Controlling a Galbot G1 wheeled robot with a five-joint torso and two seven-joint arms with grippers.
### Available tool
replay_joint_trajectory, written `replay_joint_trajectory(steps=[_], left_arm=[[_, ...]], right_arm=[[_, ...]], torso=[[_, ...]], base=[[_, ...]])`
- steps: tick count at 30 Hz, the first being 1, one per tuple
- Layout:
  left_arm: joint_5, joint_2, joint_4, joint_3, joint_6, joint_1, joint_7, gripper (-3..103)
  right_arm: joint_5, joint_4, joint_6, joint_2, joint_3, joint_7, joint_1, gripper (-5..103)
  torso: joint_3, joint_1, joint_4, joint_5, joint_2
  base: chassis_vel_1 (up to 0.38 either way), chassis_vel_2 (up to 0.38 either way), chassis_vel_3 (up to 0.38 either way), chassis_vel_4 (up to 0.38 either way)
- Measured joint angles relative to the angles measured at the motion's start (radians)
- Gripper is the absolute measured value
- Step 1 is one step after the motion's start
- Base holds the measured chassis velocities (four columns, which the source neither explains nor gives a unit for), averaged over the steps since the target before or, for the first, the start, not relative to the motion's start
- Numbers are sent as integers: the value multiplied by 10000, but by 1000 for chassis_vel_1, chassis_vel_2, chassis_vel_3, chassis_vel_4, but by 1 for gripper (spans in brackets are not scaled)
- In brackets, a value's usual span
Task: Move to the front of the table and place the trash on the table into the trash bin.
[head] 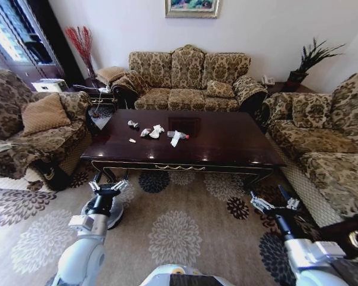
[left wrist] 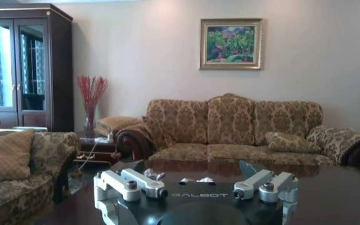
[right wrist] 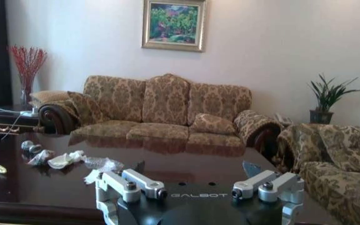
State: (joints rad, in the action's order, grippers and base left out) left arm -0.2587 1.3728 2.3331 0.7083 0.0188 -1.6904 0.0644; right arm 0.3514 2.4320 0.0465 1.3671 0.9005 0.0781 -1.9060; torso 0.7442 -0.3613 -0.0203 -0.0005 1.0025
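Note:
The dark glossy table (head: pixel 227 143) stands in front of me. Trash lies on its left half: crumpled white paper wads (head: pixel 157 130), small wrappers (head: pixel 133 124) and a clear bottle with a red cap (head: pixel 177 137). In the right wrist view the same paper wads (right wrist: pixel 61 159) and bottle (right wrist: pixel 101 164) lie on the table top (right wrist: pixel 186 164). My left gripper (head: pixel 108 187) hangs open short of the table's front left corner, empty. My right gripper (head: pixel 274 204) is open and empty near the front right corner. A round white-lined trash bin (head: pixel 114 215) sits on the carpet, partly hidden by my left arm.
A patterned sofa (head: pixel 190 80) stands behind the table, with armchairs at the left (head: pixel 30 128) and right (head: pixel 328 137). A side table (head: pixel 98 92) with a red-twig vase (head: pixel 80 44) fills the far left corner. A potted plant (head: pixel 307 59) is at far right. Open carpet (head: pixel 179 232) lies before the table.

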Motion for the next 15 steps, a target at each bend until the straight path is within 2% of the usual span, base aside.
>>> replay_joint_trajectory(steps=[6, 15], left_arm=[[86, 106, 66, 35, -94, -89, -9, 100], [92, 194, 252, 158, -182, -255, -6, 100]], right_arm=[[44, -110, -189, -49, 2, 14, -83, 100], [29, -125, -108, -176, -74, 47, -18, 100]], torso=[[0, 0, -1, 1, 0], [0, 0, 0, 1, 0]], base=[[0, 0, 0, 0], [0, 0, 0, 0]])
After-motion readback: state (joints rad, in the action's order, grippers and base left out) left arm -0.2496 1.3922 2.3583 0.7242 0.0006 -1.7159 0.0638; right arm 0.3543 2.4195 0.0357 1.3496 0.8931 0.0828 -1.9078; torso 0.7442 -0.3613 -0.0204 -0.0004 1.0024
